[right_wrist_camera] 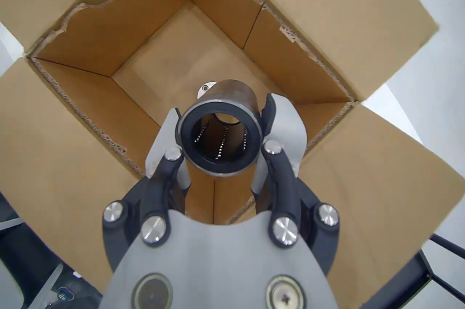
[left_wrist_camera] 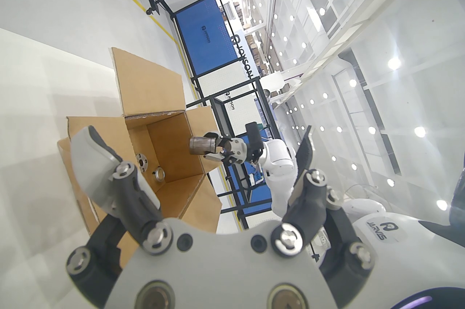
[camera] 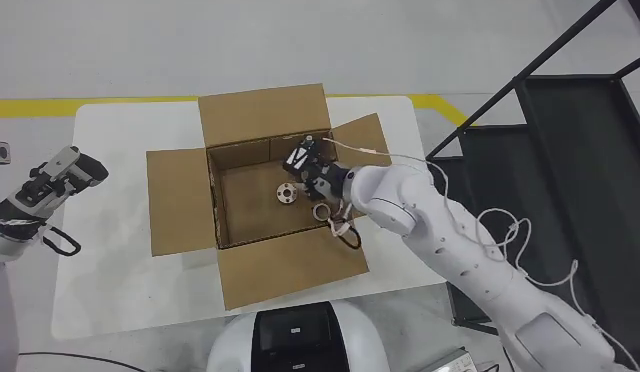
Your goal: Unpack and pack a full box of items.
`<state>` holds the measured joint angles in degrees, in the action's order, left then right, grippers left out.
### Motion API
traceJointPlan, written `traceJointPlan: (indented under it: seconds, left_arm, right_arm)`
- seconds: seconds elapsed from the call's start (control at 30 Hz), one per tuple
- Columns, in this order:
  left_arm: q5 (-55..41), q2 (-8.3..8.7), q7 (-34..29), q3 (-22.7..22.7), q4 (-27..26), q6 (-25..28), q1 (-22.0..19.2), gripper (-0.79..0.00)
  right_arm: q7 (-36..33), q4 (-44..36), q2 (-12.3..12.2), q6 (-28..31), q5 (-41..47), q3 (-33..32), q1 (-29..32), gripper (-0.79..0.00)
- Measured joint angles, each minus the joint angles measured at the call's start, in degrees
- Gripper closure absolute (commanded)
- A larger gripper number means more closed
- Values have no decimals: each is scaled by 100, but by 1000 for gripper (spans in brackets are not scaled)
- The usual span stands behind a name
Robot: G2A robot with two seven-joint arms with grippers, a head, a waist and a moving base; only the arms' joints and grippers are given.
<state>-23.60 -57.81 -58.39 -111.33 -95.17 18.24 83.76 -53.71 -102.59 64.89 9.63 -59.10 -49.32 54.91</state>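
The right gripper [right_wrist_camera: 223,116] is closed on a dark steel cylindrical bearing [right_wrist_camera: 232,96], one finger on each side of its barrel. It holds the bearing above the opening of the brown cardboard box [right_wrist_camera: 145,31], whose four flaps are folded outward. On the box floor lie a small round metal flange [left_wrist_camera: 141,163] and a metal ring [left_wrist_camera: 158,174], near each other. The box stands on the white desk [camera: 120,272]. The left gripper [left_wrist_camera: 195,139] hangs at the desk's left edge with its fingers spread wide, holding nothing, well apart from the box.
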Motion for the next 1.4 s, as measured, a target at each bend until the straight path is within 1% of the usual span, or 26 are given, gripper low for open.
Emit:
traceJointPlan:
  seconds: [0.23, 0.33, 0.63, 0.9, 1.0, 1.03, 1.07, 1.1, 1.23, 1.4]
  left_arm:
    - [0, 0, 0, 0, 0, 0, 0, -785]
    - [0, 0, 0, 0, 0, 0, 0, -785]
    - [0, 0, 0, 0, 0, 0, 0, -785]
    - [0, 0, 0, 0, 0, 0, 0, -785]
    - [0, 0, 0, 0, 0, 0, 0, -785]
    - [0, 0, 0, 0, 0, 0, 0, -785]
    - [0, 0, 0, 0, 0, 0, 0, -785]
    - [0, 0, 0, 0, 0, 0, 0, -785]
    - [0, 0, 0, 0, 0, 0, 0, -785]
    - [0, 0, 0, 0, 0, 0, 0, -785]
  right_arm:
    - [5, 1334, 387, -573, -276, 867, -770, 0]
    - [78, 1892, 556, -751, -74, 1070, -1006, 0]
    - [420, 3244, 981, -760, 486, 1472, -1414, 0]
    - [662, 4004, 1262, -681, 773, 1624, -1617, 0]
    - [702, 4174, 1329, -648, 830, 1645, -1651, -277]
    - [724, 4244, 1355, -630, 846, 1650, -1663, -486]
    - [739, 4292, 1373, -619, 855, 1652, -1672, -770]
    - [755, 4335, 1391, -611, 865, 1652, -1680, -785]
    - [831, 4444, 1443, -584, 873, 1610, -1709, -785]
    - [835, 4258, 1405, -566, 770, 1450, -1657, -785]
